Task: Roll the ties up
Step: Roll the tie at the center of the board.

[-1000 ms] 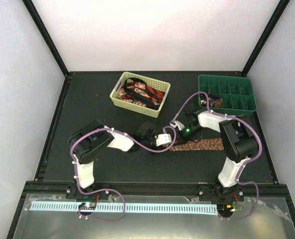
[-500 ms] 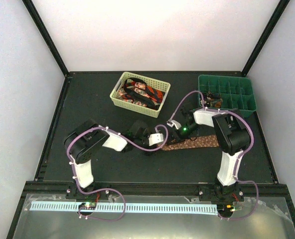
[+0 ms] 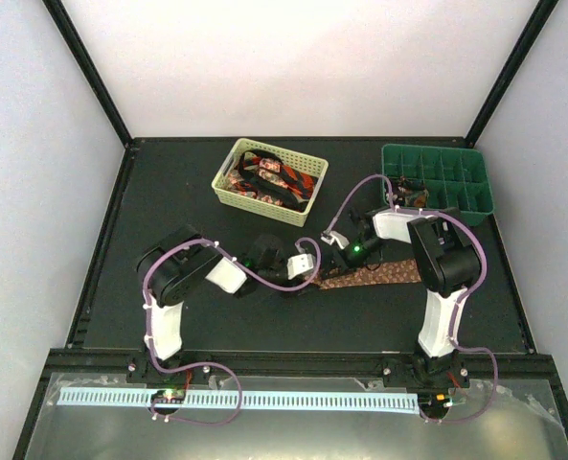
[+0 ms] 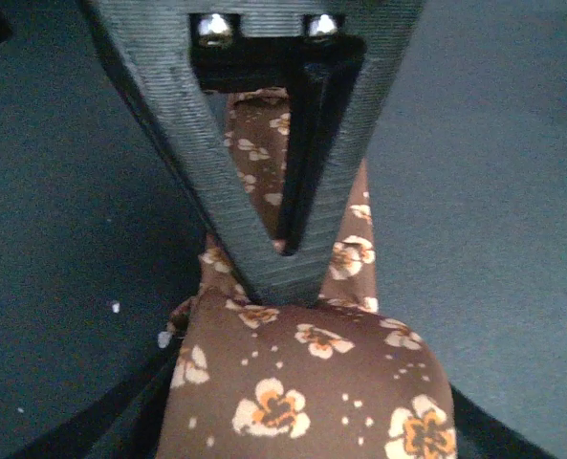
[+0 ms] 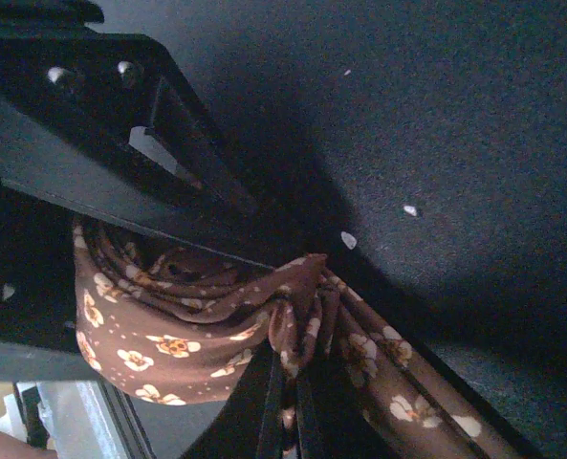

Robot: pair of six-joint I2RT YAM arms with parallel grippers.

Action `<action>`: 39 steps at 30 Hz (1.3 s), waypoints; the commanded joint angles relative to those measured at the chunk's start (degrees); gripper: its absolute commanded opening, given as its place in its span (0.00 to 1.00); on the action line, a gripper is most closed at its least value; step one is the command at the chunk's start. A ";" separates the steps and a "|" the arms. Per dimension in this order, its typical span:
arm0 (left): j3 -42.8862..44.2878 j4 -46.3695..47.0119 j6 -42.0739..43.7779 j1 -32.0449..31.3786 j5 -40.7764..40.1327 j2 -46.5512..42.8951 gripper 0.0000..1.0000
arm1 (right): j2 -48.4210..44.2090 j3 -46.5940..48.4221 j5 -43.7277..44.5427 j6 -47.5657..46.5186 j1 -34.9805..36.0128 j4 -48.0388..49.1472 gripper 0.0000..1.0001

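A brown tie (image 3: 379,277) with small light flowers lies flat on the black table, running right from the two grippers. Its left end is wound into a roll (image 4: 302,382). My left gripper (image 3: 312,267) holds that roll between its fingers, which show only as dark edges at the bottom corners of the left wrist view. My right gripper (image 3: 338,256) is shut on a bunched fold of the same tie (image 5: 307,316) right beside the roll (image 5: 140,330). Its fingers meet in a point on the cloth in the left wrist view (image 4: 283,253). Red-and-black ties (image 3: 276,178) lie in the yellow basket.
The pale yellow lattice basket (image 3: 228,192) stands at the back middle. The green divided tray (image 3: 456,158) stands at the back right, with a small dark and orange bundle (image 3: 408,196) in one near-left compartment. Black frame rails border the table.
Both grippers have moved a little to the left with the tie's rolled end. The right arm's elbow has swung inward, and the left arm's elbow has shifted.
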 commanded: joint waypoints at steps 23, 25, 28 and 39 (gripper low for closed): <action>5.44 -25.75 6.76 -3.67 -12.09 -1.29 0.32 | -7.75 -0.30 -6.21 3.04 -1.72 -2.93 0.59; 5.53 -25.85 6.80 -3.69 -12.16 -1.21 0.32 | -6.39 -0.58 -4.24 3.77 -0.83 -2.05 0.52; 5.67 -25.90 6.63 -3.75 -12.22 -1.14 0.32 | -5.58 -1.09 -3.10 4.72 -0.43 -0.27 0.44; 5.58 -25.72 6.29 -3.75 -11.87 -1.55 0.32 | -5.38 -2.36 1.52 5.79 -1.00 0.55 0.02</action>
